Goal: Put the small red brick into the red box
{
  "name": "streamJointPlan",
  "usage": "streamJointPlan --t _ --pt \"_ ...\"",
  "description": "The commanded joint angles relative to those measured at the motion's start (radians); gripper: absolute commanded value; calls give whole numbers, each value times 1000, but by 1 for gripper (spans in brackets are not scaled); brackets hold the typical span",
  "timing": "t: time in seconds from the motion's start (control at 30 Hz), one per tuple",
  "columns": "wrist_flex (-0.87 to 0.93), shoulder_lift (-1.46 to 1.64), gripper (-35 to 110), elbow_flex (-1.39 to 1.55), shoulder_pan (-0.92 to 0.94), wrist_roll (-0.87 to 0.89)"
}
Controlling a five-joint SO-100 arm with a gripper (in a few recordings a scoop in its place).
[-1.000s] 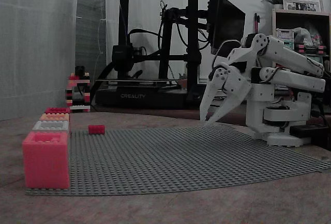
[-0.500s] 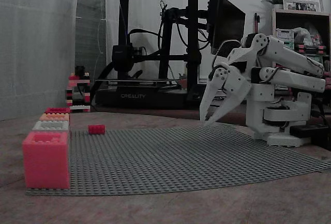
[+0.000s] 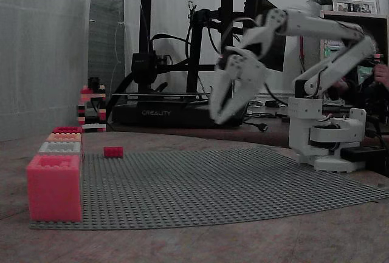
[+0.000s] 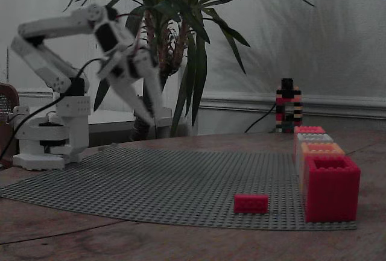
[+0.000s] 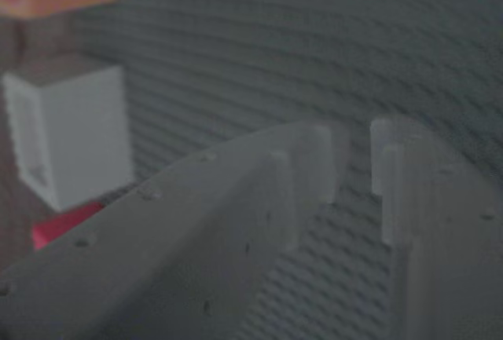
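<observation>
The small red brick (image 3: 113, 151) lies on the grey studded baseplate (image 3: 213, 184) at centre left of a fixed view, just right of the row of boxes. The red box (image 3: 67, 130) is the rearmost there. The end effector (image 3: 219, 116) hangs above, empty, fingers slightly parted.

Deep-red small red brick (image 4: 251, 203) on a grey studded baseplate (image 4: 169, 179); white arm (image 3: 316, 87); boxes run pink-red (image 3: 54, 187), white (image 3: 59, 147), pale orange (image 3: 64, 136), then seemingly crimson red box (image 3: 67, 129).
</observation>
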Motion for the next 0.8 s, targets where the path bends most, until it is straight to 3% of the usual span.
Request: streamJointPlan --t 0.0,0.1,0.23,0.57,0.77 --pt "-81 -158 0 -232 57 -127" --pt "-109 -291 0 -354 101 -232" --pt "-118 -465 0 -522 181 -124" --pt "-112 -813 0 -739 311 491" --pt "18 -985 0 -940 311 868"
